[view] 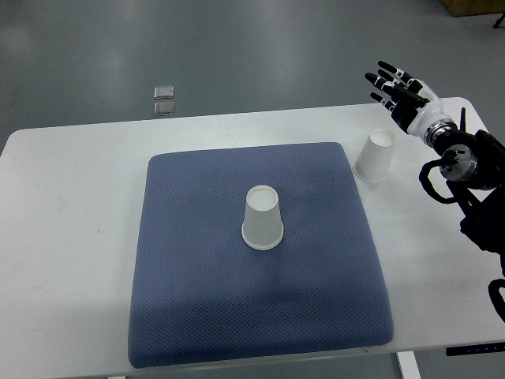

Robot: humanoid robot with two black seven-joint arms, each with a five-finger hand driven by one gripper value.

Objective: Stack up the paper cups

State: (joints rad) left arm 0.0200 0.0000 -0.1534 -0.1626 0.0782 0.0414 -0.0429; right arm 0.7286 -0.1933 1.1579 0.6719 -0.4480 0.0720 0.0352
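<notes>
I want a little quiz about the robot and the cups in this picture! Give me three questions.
1. True or false: both paper cups stand on the blue mat.
2. How many robot hands show in the top view?
3. Pick one. The right hand is: A) squeezing a cup, B) open above the table, holding nothing, C) flat on the mat.

Key
1. False. The cup on the mat stands upside down near its middle; the cup by the mat stands upside down on the white table, off the mat's right edge.
2. One, the right hand; the left is out of view.
3. B. Its fingers are spread, up and right of the cup by the mat.
</notes>
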